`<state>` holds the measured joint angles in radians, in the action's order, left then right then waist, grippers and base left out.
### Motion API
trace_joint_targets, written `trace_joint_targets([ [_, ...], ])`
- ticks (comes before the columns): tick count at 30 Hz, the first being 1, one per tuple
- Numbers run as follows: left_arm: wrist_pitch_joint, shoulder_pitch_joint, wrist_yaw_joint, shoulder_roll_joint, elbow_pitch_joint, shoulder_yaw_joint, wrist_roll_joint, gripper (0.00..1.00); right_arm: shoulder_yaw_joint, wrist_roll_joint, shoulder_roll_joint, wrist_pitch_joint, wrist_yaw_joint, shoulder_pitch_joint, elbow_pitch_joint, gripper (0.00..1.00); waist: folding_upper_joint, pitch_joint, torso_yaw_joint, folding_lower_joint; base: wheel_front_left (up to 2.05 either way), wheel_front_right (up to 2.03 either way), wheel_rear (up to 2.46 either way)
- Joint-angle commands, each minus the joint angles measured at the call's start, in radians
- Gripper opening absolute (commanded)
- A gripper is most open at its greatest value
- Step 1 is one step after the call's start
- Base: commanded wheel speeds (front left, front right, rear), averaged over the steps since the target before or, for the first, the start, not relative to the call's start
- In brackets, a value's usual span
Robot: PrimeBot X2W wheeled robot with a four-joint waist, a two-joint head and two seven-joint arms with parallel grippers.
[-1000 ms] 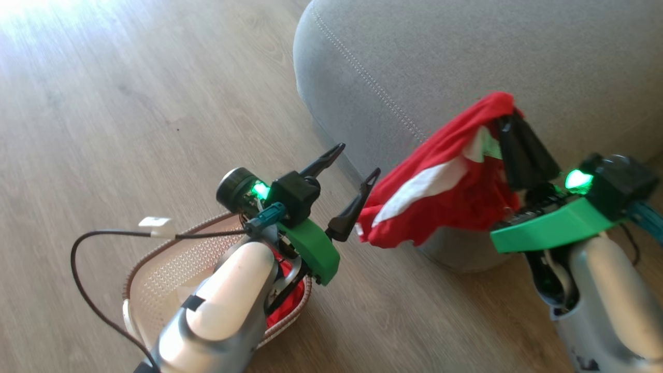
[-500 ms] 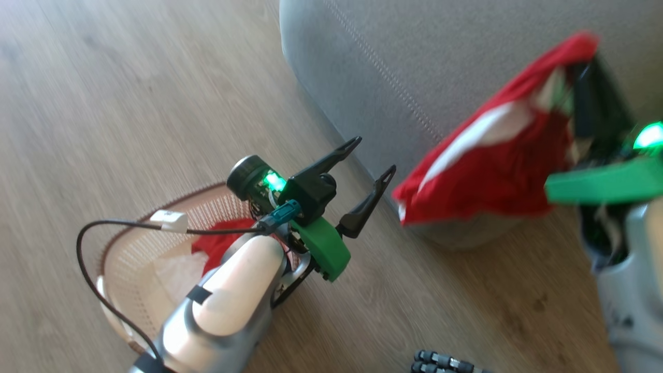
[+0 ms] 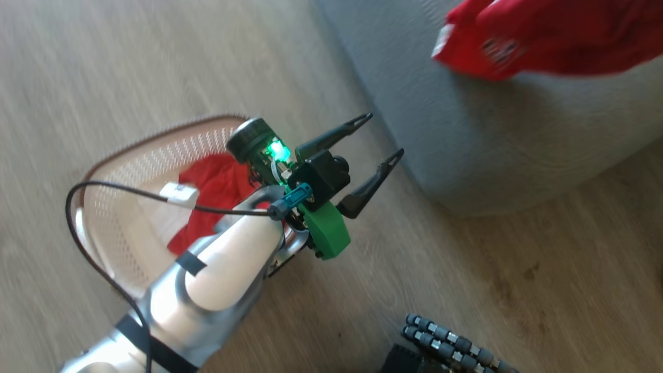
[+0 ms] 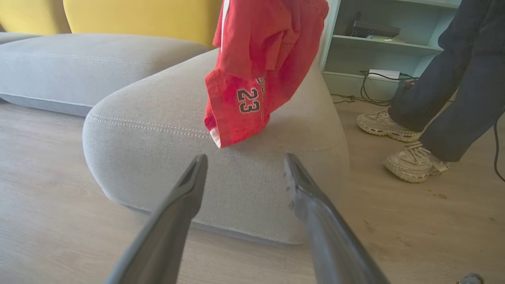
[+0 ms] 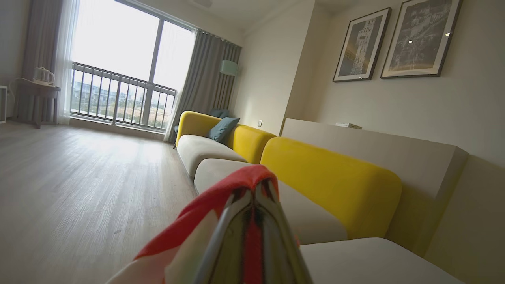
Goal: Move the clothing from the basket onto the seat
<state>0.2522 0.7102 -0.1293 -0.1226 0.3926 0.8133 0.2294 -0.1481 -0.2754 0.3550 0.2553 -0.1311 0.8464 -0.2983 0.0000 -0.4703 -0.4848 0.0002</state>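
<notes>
Clothing (image 4: 256, 59) clamped in right pincer (image 5: 254, 193), hung over the seat (image 4: 158, 118) corner below it – left pincer (image 3: 386, 133) spread, empty – could be lost off the rounded edge if released early.

Count: two pieces of red clothing (image 4: 256, 59), one basket (image 3: 155, 155), two grippers (left gripper (image 3: 386, 133), right gripper (image 5: 254, 189)), two grey seat cushions (image 4: 158, 130) in the left wrist view, two framed pictures (image 5: 361, 45) on the wall, two pale shoes (image 4: 414, 163) on the floor.
</notes>
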Motion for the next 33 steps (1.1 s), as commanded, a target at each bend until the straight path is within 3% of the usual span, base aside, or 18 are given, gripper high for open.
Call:
trace_joint_targets([
  [1, 0.01, 0.027, -0.001, -0.007, -0.029, -0.013, 0.006, 1.0, -0.011, 0.005, 0.03, 0.006, 0.0, 0.03, 0.019, 0.0, 0.0, -0.06, 0.049, -0.0002, 0.0, 0.0, 0.0],
  [15, 0.009, 0.099, -0.001, -0.059, -0.015, 0.06, 0.011, 1.0, -0.223, 0.124, 0.261, 0.006, 0.0, 0.387, -0.286, 0.0, 0.0, -0.244, 0.153, -0.0002, 0.0, 0.0, 0.0],
  [22, 0.009, 0.107, 0.0, -0.065, -0.016, 0.068, 0.013, 1.0, -0.341, 0.202, 0.356, 0.006, 0.0, 0.513, -0.375, 0.0, 0.0, -0.3, 0.208, -0.0002, 0.0, 0.0, 0.0],
  [27, 0.009, 0.107, 0.003, -0.067, -0.025, 0.07, 0.009, 1.0, -0.434, 0.247, 0.362, 0.003, 0.0, 0.514, -0.459, 0.0, 0.0, -0.342, 0.229, -0.0002, 0.0, 0.0, 0.0],
  [33, 0.009, 0.108, 0.01, -0.074, -0.03, 0.063, 0.007, 1.0, -0.547, 0.29, 0.309, -0.004, 0.0, 0.438, -0.571, 0.0, 0.0, -0.372, 0.235, -0.0002, 0.0, 0.0, 0.0],
])
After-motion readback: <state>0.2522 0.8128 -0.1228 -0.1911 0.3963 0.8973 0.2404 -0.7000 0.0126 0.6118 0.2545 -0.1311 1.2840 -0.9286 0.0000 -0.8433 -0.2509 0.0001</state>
